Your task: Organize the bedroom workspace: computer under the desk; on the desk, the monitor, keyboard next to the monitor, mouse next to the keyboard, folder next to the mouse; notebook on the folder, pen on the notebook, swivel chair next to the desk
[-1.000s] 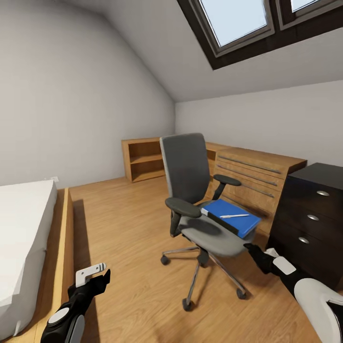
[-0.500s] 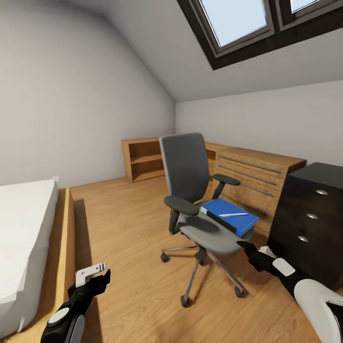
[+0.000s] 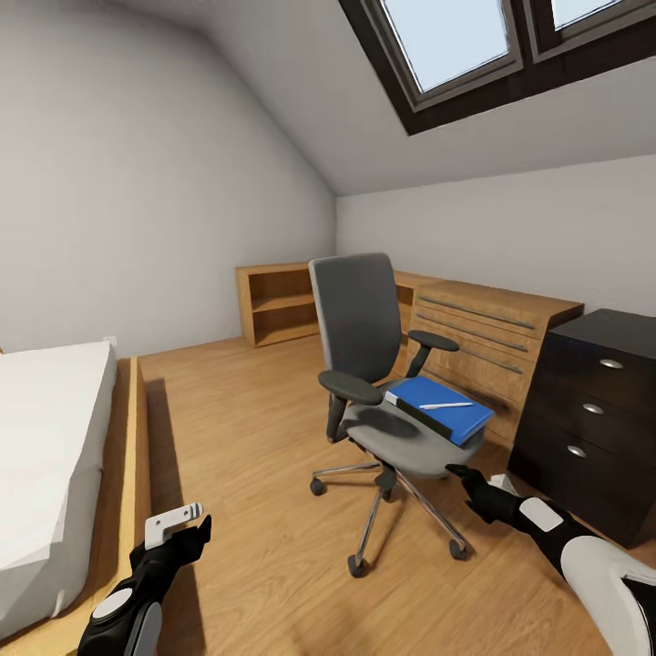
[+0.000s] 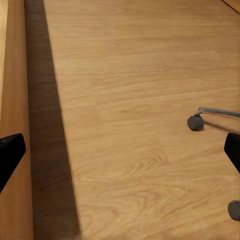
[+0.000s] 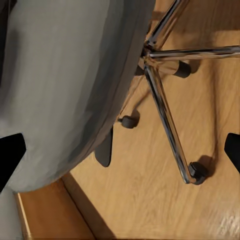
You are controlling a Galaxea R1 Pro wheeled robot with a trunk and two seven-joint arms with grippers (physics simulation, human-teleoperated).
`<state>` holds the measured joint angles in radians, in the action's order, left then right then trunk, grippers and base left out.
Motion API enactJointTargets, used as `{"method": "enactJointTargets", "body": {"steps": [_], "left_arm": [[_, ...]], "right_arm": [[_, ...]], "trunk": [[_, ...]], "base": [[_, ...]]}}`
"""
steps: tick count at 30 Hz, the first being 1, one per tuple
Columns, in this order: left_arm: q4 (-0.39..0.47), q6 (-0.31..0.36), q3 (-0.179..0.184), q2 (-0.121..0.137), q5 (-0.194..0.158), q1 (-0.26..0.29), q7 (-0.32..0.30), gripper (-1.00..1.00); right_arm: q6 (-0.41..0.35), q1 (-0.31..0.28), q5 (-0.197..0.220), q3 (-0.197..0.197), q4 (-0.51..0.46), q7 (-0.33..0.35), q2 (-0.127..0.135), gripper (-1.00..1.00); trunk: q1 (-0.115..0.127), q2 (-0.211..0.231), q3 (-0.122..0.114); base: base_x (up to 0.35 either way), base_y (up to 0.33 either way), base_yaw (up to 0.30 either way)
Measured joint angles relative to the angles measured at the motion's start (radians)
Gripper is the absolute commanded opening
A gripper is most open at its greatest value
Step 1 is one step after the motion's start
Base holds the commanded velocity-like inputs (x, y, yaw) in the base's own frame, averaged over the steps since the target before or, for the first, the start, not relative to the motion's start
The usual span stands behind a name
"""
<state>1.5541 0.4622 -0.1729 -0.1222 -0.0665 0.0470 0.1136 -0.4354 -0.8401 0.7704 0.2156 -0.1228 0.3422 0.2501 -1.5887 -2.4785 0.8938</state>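
While on folder (image 3: 444, 409), pen (image 3: 445, 405) lies diagonally.

Chair (image 3: 360, 319): grey upholstery, black armrests, chrome base noted. Folder (image 3: 442, 410): bright blue, black spine edge. Pen (image 3: 445, 405): white. Floor (image 3: 246, 428): light wood, grain streaked. Drawers (image 3: 592, 410): near-black, silver knobs. Chest (image 3: 483, 342) and shelf (image 3: 273, 305): oak-toned. Walls (image 3: 155, 182): pale grey. Skylight frame (image 3: 538, 73): dark brown. Bed (image 3: 46, 437): white.
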Motion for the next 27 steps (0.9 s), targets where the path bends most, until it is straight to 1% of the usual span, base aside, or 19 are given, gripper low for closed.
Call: {"method": "enactJointTargets", "body": {"steps": [3,6,7,8,11,16,22,27], "left_arm": [[0.000,0.000,0.000,0.000,0.000,0.000,0.000,1.00],[0.000,0.000,0.000,0.000,0.000,0.000,0.000,1.00],[0.000,0.000,0.000,0.000,0.000,0.000,0.000,1.00],[0.000,-0.001,0.001,-0.001,0.001,0.000,0.000,1.00],[0.000,-0.002,0.002,-0.001,0.001,0.000,0.000,1.00],[0.000,-0.004,0.004,-0.003,0.001,0.000,0.000,1.00],[0.000,-0.004,0.004,-0.003,0.001,0.000,0.000,1.00],[0.000,-0.004,0.006,-0.004,0.001,0.000,0.000,1.00]], "right_arm": [[-0.017,0.001,-0.003,-0.002,0.000,0.045,0.000,1.00],[-0.029,0.001,-0.005,-0.006,0.000,0.059,-0.006,1.00],[-0.032,0.001,-0.005,-0.006,0.000,0.062,-0.014,1.00],[-0.037,0.002,-0.008,-0.009,0.000,0.065,-0.041,1.00],[-0.044,0.002,-0.009,-0.008,0.000,0.066,-0.065,1.00],[-0.055,0.003,-0.009,-0.008,0.000,0.066,-0.074,1.00],[-0.061,0.003,-0.009,-0.008,0.000,0.066,-0.078,1.00],[-0.061,0.003,-0.010,-0.008,0.000,0.066,-0.078,1.00]], "trunk": [[0.000,0.000,0.000],[0.000,0.000,0.000],[0.000,0.000,0.000],[0.000,0.000,0.000],[0.000,0.000,0.000],[0.000,0.000,0.000],[0.000,0.000,0.000],[0.000,0.000,0.000]], "base": [[0.000,0.000,0.000],[0.000,0.000,0.000],[0.000,0.000,0.000],[0.000,0.000,0.000],[0.000,0.000,0.000],[0.000,0.000,0.000],[0.010,0.000,0.000],[0.151,0.000,0.000]]}}
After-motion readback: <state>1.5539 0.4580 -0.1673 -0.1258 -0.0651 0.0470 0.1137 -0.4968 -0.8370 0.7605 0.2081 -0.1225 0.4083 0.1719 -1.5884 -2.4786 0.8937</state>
